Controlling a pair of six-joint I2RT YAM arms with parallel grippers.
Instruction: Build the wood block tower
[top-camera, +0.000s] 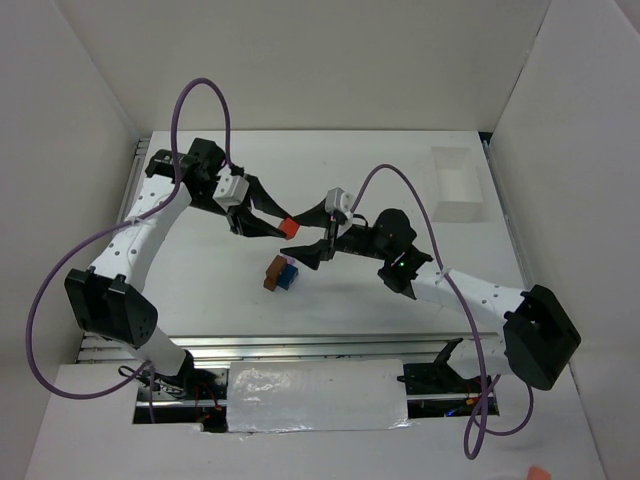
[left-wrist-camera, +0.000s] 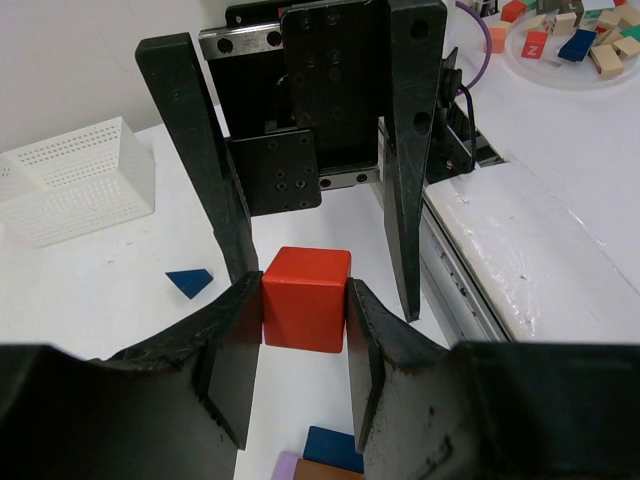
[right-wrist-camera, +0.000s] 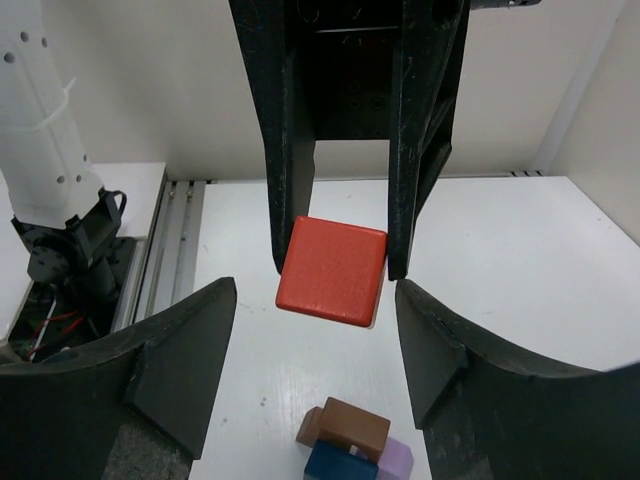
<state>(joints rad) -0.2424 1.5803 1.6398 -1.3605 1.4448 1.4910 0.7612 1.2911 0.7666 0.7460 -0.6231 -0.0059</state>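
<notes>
The left hand (left-wrist-camera: 303, 302) pinches one red cube (left-wrist-camera: 306, 298) above the table's (top-camera: 200, 300) middle. The right hand (right-wrist-camera: 315, 300) gapes wide around it, touching nothing. Below, the wood block tower (right-wrist-camera: 345, 445) shows two brown, one blue and one pale purple block.

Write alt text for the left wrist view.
The left gripper clamps a red cube; the right gripper, open, flanks it. Blue, purple and brown blocks show at the bottom edge, a white perforated basket and a blue wedge at left.
</notes>
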